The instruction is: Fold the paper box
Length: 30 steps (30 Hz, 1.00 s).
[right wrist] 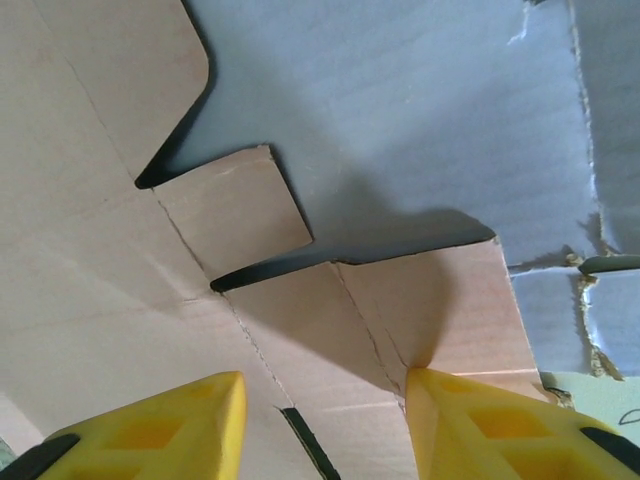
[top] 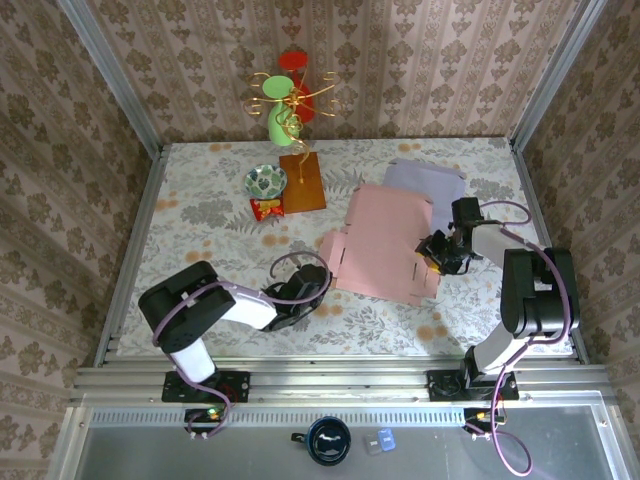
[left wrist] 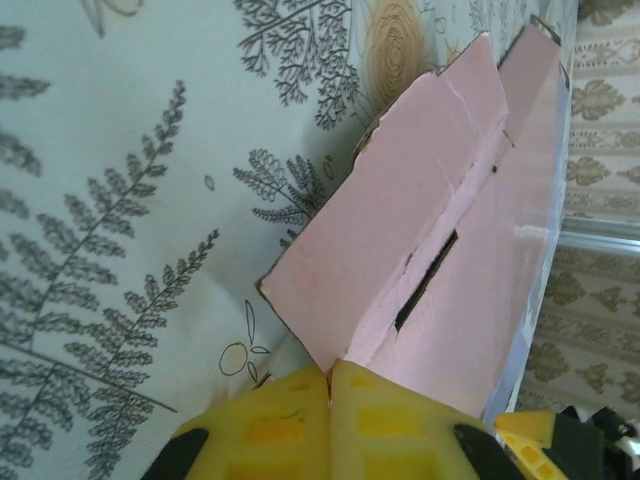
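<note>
The pink paper box (top: pixel 380 240) lies unfolded and flat in the middle of the table. My left gripper (top: pixel 318 284) is at the box's left flap. In the left wrist view its yellow fingers (left wrist: pixel 290 425) are shut, and the corner of the pink flap (left wrist: pixel 400 210) is pinched in the seam between them (left wrist: pixel 331 372). My right gripper (top: pixel 438 250) is over the box's right edge. In the right wrist view it (right wrist: pixel 322 380) stands open above the cardboard (right wrist: pixel 100 250), with its right fingertip (right wrist: pixel 440 395) touching a small raised flap.
A lavender sheet (top: pixel 425 183) lies under the box's far right corner. At the back left are a patterned bowl (top: pixel 266 181), a red packet (top: pixel 266 208), a brown board (top: pixel 303 182) and a green and red ornament stand (top: pixel 283 105). Papered walls close three sides.
</note>
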{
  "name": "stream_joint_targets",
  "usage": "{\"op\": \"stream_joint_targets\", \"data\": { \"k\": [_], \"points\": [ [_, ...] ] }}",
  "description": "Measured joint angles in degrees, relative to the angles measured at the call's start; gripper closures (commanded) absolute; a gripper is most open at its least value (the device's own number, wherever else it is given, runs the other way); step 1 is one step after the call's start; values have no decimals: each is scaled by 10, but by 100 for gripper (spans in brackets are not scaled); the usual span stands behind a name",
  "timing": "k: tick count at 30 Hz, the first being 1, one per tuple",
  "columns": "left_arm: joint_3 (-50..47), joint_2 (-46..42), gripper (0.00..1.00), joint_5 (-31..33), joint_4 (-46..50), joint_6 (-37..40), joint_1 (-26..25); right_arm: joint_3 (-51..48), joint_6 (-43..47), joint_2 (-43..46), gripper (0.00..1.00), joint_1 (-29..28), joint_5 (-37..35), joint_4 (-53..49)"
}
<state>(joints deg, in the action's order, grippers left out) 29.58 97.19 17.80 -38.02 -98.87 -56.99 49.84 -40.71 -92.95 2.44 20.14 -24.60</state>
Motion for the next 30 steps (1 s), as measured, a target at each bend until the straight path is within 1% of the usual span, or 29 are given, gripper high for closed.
{"op": "stream_joint_targets", "data": {
  "k": [2,5,8,10,13,18,20,23,25,27,30],
  "points": [
    [0,-1,100,0,0,2,2,0,-5,14,50,0,0,-4],
    [2,-8,100,0,7,7,5,0,-26,58,45,-2,-5,-15],
    [14,-28,100,0,28,8,5,-2,-62,129,37,-13,-14,-30],
    [29,-45,100,0,42,7,5,-10,-98,191,31,-33,-18,-41],
    [51,-69,100,0,59,7,5,-36,-171,270,24,-85,-21,-45],
    [82,-89,100,0,79,-3,6,-115,-336,389,15,-209,-55,-29],
    [90,-90,100,-2,86,-6,9,-151,-404,424,14,-257,-79,-9],
    [101,-90,100,-8,96,-6,15,-195,-483,435,14,-308,-121,35],
    [109,-90,100,-14,98,-8,17,-215,-519,425,15,-327,-144,68],
    [115,-90,100,-20,98,-10,20,-219,-546,407,16,-335,-169,96],
    [117,-90,100,-28,98,-14,23,-219,-572,384,23,-339,-198,146]
  ]
}}
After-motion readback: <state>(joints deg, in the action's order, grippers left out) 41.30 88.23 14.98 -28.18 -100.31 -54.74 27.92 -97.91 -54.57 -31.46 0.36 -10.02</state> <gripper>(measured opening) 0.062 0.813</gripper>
